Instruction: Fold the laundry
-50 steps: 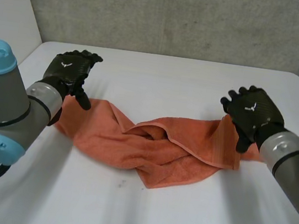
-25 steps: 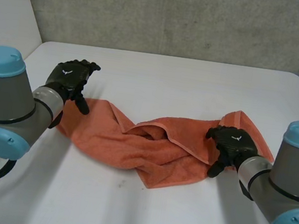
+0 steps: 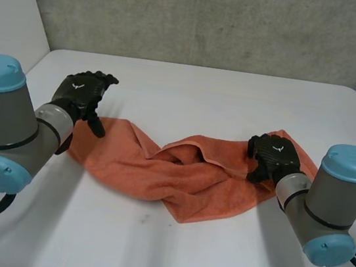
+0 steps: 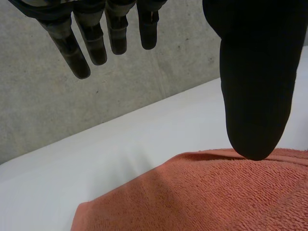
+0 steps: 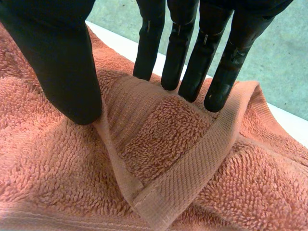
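Rumpled across the middle of the table [image 3: 204,87]: an orange towel [image 3: 159,171], twisted at its centre into a loose bunch of folds and nowhere near folded. Judged an early step: getting hold of both ends so as to pull the twist out flat.

At the towel's right end, pressing down on a turned-over corner: the right hand [image 3: 271,158]. Seen from its own wrist: fingers [image 5: 179,57] straight, tips planted on the cloth just behind the woven hem [image 5: 192,168], thumb [image 5: 62,72] set down on the terry at the other side of a raised flap. Not clenched and not yet pinching, with the flap between thumb and fingers, ready to be caught. Probably placed so for the sake of two edges at once, and for a hem firmer to grip than the loops.

Hovering over the towel's left end: the left hand [image 3: 83,92]. Seen from its own wrist: fingers relaxed and pointing out over bare table beyond the cloth, thumb tip just above the towel's edge or touching it; cannot tell which. Released, holding nothing. Likely held over that edge to match the other side's grip.

Next, by judgement: closing thumb against fingers on the right corner, then lowering the left hand onto its edge. Risks: catching only one layer of doubled cloth, or dragging the twist tighter instead of opening it.
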You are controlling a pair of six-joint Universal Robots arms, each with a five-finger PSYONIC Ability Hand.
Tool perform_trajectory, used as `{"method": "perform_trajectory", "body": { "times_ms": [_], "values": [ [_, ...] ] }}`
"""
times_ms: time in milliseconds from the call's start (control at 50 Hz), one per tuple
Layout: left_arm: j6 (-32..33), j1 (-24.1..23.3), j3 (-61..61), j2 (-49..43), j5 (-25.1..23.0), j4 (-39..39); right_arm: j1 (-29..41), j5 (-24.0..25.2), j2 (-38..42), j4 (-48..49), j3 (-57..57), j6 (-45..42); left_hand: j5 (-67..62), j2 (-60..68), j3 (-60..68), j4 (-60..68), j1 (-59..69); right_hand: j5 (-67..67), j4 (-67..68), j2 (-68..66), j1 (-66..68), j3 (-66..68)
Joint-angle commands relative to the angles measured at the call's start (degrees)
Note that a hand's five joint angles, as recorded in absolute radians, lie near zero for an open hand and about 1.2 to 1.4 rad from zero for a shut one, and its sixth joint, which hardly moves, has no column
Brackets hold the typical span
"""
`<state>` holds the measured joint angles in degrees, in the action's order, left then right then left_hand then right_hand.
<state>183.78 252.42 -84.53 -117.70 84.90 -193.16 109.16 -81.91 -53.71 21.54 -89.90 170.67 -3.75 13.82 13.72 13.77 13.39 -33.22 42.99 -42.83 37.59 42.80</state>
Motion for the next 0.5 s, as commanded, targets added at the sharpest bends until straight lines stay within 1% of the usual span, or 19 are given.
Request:
{"method": "perform_trajectory", "body": {
  "times_ms": [20, 60, 80, 100, 140, 160, 200, 220, 260, 280, 300, 320, 360, 380, 420, 480, 500],
  "values": [
    [0.17, 0.00, -0.46, -0.07, -0.17, -0.11, -0.09, -0.01, -0.51, -0.44, 1.04, -0.16, -2.02, 1.94, 2.04, 1.99, 2.37, -36.65, 36.88, -37.03, 42.28, 37.07],
    [0.17, 0.00, -0.46, -0.33, -0.26, -0.11, -0.09, -0.27, -1.84, -0.44, 1.04, -0.16, -2.02, 1.94, 2.04, 1.99, 2.37, -36.78, 37.01, -37.17, 42.41, 37.20],
    [0.17, 0.00, -0.46, -0.33, -0.26, -0.11, -0.09, -0.27, -4.36, -0.44, 1.04, -0.16, -2.02, 1.94, 2.04, 1.99, 2.37, -36.78, 37.01, -37.17, 42.41, 37.20],
    [0.17, 0.00, -0.46, -0.60, -0.26, -0.20, -0.09, -0.27, -4.39, -0.44, 1.04, -0.16, -2.02, 1.94, 2.04, 1.99, 2.37, -36.78, 37.01, -37.17, 42.41, 37.20],
    [0.17, 0.00, -0.37, -0.77, -0.34, -0.29, -0.09, -0.01, -10.33, -0.44, 1.04, 0.10, -2.18, 2.11, 2.21, 2.16, 2.54, -36.78, 37.01, -37.17, 42.41, 37.20],
    [0.17, 0.00, -0.37, -0.95, -0.35, -0.46, -0.09, -0.01, -10.36, -0.44, 1.04, 0.11, -2.18, 2.11, 2.21, 2.16, 2.54, -36.78, 37.01, -37.17, 42.41, 37.20],
    [0.17, -0.09, -0.29, -1.30, -0.35, -0.55, -0.09, 0.43, -15.61, -0.88, 1.30, 0.02, -2.35, 2.28, 2.38, 2.33, 2.71, -36.78, 37.01, -37.17, 42.41, 37.20],
    [0.26, -0.09, -0.02, -1.65, -0.35, -0.73, -0.09, 0.43, -15.64, -0.88, 1.31, 0.02, -2.35, 2.28, 2.38, 2.33, 2.71, -36.78, 37.01, -37.17, 42.41, 37.20],
    [0.35, -0.09, 0.33, -2.00, -0.43, -0.73, 0.17, 0.69, -20.01, -4.11, 3.05, -0.16, -2.35, 2.28, 2.38, 2.33, 2.71, -36.78, 37.01, -37.17, 42.41, 37.20],
    [0.44, -0.09, 0.59, -2.35, -0.87, -0.82, 0.18, 0.70, -20.03, -4.13, 3.06, -0.16, -2.35, 2.28, 2.38, 2.33, 2.71, -36.78, 37.01, -37.17, 42.41, 37.20],
    [0.44, -0.09, 0.59, -2.36, -0.87, -0.82, 0.26, 0.96, -22.56, -7.00, 4.72, -0.33, -2.35, 2.28, 2.38, 2.33, 2.71, -36.78, 37.01, -37.17, 42.41, 37.20],
    [0.70, -0.09, 1.12, -2.70, -1.39, -0.99, 0.26, 0.96, -22.58, -7.03, 4.73, -0.33, -2.35, 2.28, 2.38, 2.33, 2.71, -36.78, 37.01, -37.17, 42.41, 37.20],
    [0.96, -0.17, 1.73, -3.23, -1.92, -0.99, 0.26, 2.53, -27.22, -12.55, 7.45, -0.42, -2.35, 2.28, 2.38, 2.33, 2.71, -36.78, 37.01, -37.17, 42.41, 37.20],
    [1.23, -0.17, 2.35, -3.84, -2.62, -0.91, 0.26, 2.54, -27.24, -12.57, 7.46, -0.42, -2.35, 2.28, 2.38, 2.33, 2.71, -36.78, 37.01, -37.17, 42.41, 37.20],
    [1.32, -0.17, 2.96, -4.46, -3.15, -0.91, 0.26, 5.60, -30.74, -16.07, 9.56, -0.51, -2.35, 2.28, 2.38, 2.33, 2.71, -36.78, 37.01, -37.17, 42.41, 37.20],
    [1.41, -0.17, 3.93, -5.69, -3.60, -1.34, 0.26, 7.02, -32.34, -17.32, 10.36, -0.51, -2.35, 2.28, 2.38, 2.33, 2.71, -36.78, 37.01, -37.17, 42.41, 37.20],
    [1.41, -0.17, 3.93, -5.70, -3.60, -1.35, 0.26, 8.33, -34.34, -18.01, 10.88, -0.51, -2.35, 2.28, 2.38, 2.33, 2.71, -36.78, 37.01, -37.17, 42.41, 37.20]
  ]
}}
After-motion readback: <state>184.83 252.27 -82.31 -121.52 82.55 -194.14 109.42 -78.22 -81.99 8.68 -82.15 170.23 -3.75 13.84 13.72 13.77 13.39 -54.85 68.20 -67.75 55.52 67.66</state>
